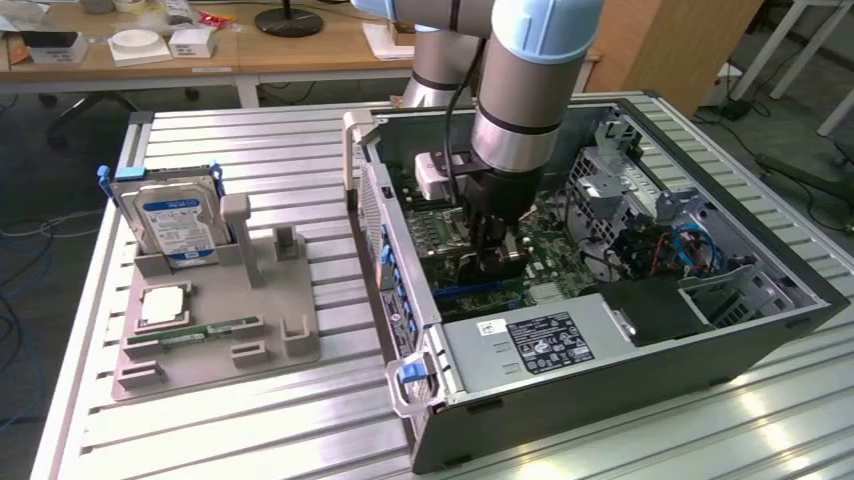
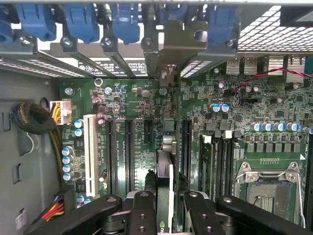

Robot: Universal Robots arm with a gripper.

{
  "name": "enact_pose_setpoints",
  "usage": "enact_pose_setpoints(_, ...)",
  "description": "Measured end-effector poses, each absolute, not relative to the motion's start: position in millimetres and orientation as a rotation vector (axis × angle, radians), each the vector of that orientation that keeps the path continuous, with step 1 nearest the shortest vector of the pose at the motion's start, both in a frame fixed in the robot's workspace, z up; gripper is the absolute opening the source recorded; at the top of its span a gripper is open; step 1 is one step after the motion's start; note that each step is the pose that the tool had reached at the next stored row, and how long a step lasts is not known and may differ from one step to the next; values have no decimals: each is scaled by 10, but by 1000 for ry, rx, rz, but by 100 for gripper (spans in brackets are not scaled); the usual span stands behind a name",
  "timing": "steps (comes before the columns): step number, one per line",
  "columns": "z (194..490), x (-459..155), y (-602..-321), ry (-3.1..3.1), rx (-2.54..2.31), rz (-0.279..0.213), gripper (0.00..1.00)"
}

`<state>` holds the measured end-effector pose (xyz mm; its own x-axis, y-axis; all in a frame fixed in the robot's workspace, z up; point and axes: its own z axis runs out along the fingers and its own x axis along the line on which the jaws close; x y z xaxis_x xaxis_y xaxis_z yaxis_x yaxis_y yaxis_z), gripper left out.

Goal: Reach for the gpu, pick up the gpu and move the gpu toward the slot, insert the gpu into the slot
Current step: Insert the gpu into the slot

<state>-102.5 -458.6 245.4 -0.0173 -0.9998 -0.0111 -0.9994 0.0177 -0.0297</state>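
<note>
Reach and pickup look done. The black two-finger tool (image 1: 497, 255) is down inside the open black-and-grey computer case (image 1: 747, 330), clenched on the gpu (image 2: 165, 169), a thin green circuit card seen edge-on between the fingers (image 2: 143, 213). The card stands upright over the green motherboard (image 2: 132, 98), between two long black expansion connectors, in line with the row of blue rear latches (image 2: 80, 22). The slot is hidden under the card, so seating can't be confirmed. Judgement: insertion is under way and the card is not released.

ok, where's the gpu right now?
The gpu is held edge-on in the gripper, inside the open computer case in the exterior view's middle, over the black expansion slots of the motherboard.
</note>
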Motion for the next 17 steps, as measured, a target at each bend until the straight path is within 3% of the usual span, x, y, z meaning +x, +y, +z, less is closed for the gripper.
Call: enact_pose_setpoints(17,2449,-1036,-4586,2215,-2176,-31,27)
